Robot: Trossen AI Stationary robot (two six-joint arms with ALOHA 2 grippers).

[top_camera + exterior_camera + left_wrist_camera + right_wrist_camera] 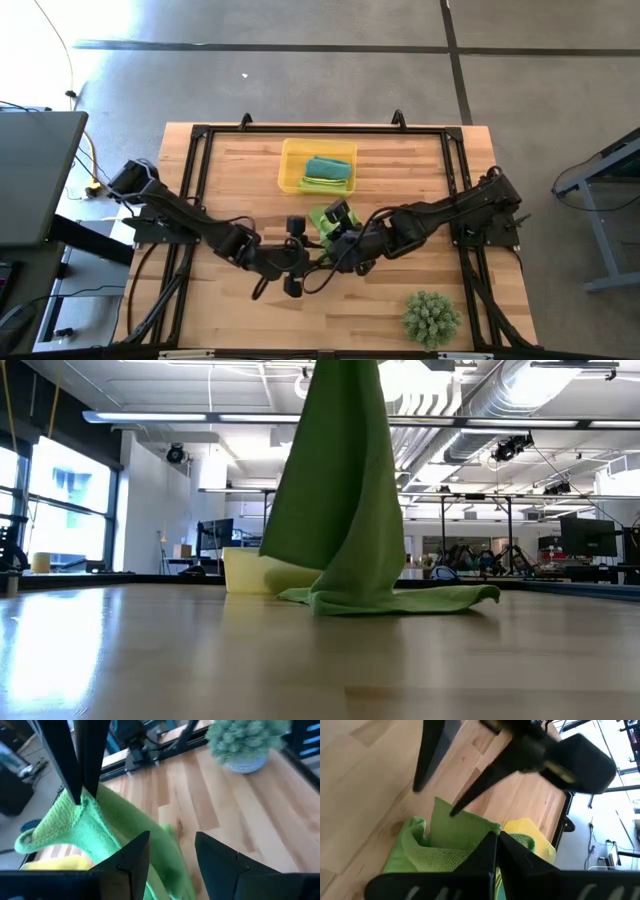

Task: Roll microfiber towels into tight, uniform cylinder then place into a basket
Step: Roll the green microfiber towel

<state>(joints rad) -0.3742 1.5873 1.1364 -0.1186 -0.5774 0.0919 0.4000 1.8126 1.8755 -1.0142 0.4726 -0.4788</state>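
Your right gripper (496, 845) has its fingers pressed together on a corner of the lime-green towel (340, 510), holding that corner up over the middle of the tabletop (400, 170). From table height you see the towel hanging in a tall drape, with its lower part lying in folds on the wood.

Your left gripper (172, 852) hovers just beside the towel with its fingers partly open. It sits near the right gripper, a little closer to the tabletop's front edge.

Both arms reach inward from the left and right sides of the tabletop and meet near the centre.

The basket (290, 170) stands near the back edge, about midway along it, just behind the lifted towel. Inside it lie a teal towel (330, 167) and a second lime-green towel (322, 184), side by side and touching. Whether they are tightly rolled you cannot tell.

The spiky green plant (431, 317) stands near the front right corner, well apart from the grippers.
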